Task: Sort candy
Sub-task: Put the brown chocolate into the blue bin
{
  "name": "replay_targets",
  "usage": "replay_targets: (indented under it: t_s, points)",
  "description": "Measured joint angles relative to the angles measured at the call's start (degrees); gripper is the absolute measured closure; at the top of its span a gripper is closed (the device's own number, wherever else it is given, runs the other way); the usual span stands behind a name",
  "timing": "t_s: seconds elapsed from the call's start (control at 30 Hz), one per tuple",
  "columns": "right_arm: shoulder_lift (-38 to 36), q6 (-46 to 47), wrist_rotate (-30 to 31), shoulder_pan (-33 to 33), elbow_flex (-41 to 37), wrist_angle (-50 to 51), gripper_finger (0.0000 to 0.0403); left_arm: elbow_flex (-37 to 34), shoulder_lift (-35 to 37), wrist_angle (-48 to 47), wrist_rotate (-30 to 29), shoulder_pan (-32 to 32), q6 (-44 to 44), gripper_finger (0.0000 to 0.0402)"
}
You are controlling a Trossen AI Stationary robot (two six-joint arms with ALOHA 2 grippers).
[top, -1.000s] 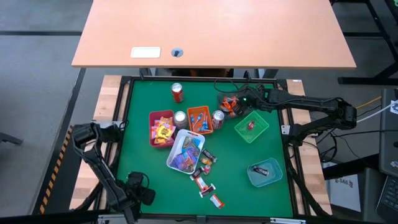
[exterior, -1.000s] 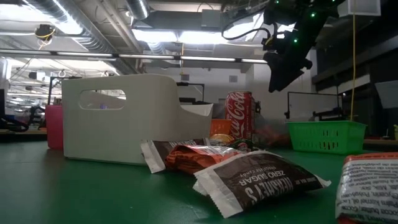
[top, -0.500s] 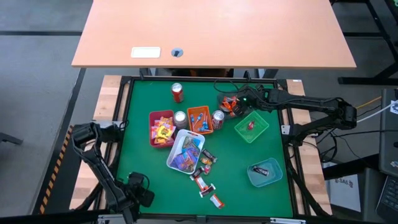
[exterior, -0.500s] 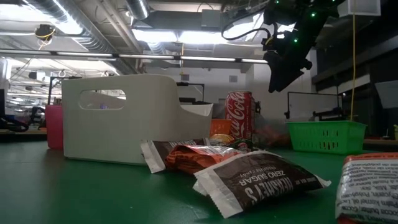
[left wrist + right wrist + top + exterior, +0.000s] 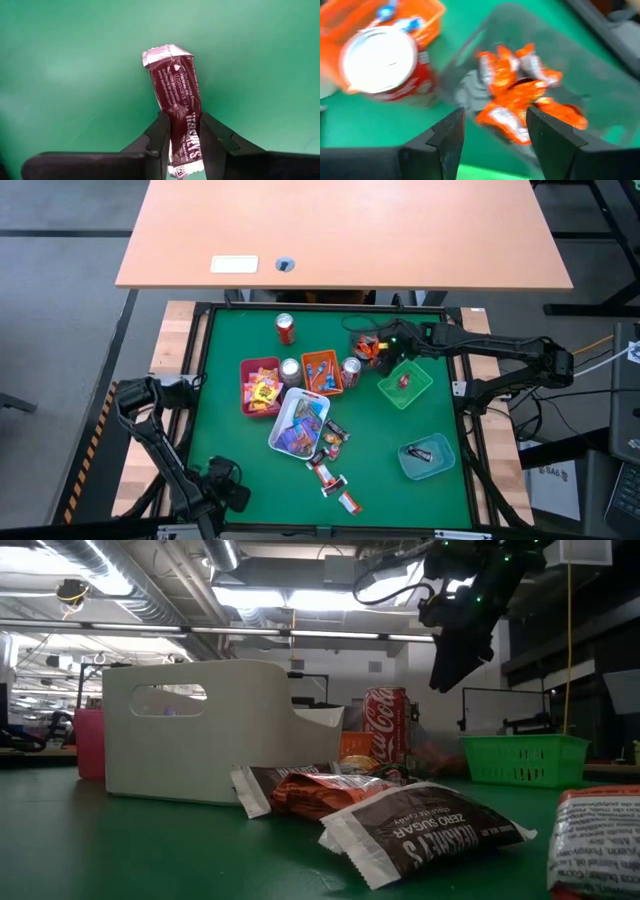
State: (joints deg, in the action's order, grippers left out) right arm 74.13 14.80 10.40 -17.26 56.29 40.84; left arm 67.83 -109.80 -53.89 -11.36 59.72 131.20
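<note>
The candy in play is a brown Hershey's bar (image 5: 177,90) on the green table, with my left gripper (image 5: 182,122) shut on it near the table's near left corner (image 5: 225,488); from above the arm hides the bar. My right gripper (image 5: 495,120) hangs open over a clear tray of orange-wrapped candy (image 5: 520,102) at the far right (image 5: 383,348), touching nothing. More loose candy (image 5: 330,470) lies near the front, with a Hershey's pack (image 5: 420,830) closest to the low camera. My left gripper pinches the bar's two long edges (image 5: 192,131) between its two fingers, close to the bar's nearer end. The fingers come steeply from above and lie across the bar. The rest of the bar reaches away from them, flat over the table, silver crimp (image 5: 162,52) farthest.
A pink tray (image 5: 260,387), an orange tray (image 5: 322,372), a white tray (image 5: 298,423), a green basket (image 5: 405,385) and a teal tray (image 5: 426,457) stand mid-table. Soda cans (image 5: 285,328) (image 5: 290,369) (image 5: 351,369) stand among them. Bare green lies around my left gripper.
My right gripper has turned a little at the wrist above the clear tray, its tips moving slightly toward the table's front. Nothing else has visibly moved.
</note>
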Motion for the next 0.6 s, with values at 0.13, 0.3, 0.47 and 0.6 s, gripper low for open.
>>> replay_targets:
  t_s: [0.13, 0.3, 0.47, 0.6]
  points:
    - [0.00, -0.14, -6.03, 0.02, 0.00, -0.07, 0.0194, 0.40, 0.30, 0.44, -4.37, -0.11, -1.40, 0.0334]
    - [0.00, -0.15, -14.67, 0.04, 0.00, -0.44, 0.0194, 1.18, 0.65, 1.13, -9.84, -0.26, -1.55, 0.0331]
    - [0.00, -0.12, -22.48, 1.93, 0.00, -0.44, 0.0194, 1.23, 0.70, 3.25, -12.30, -0.80, -3.42, 0.0330]
    - [0.00, 0.18, -22.95, 7.19, 0.00, -0.46, 0.0194, 1.25, 0.73, 5.35, -15.89, -1.59, -5.81, 0.0330]
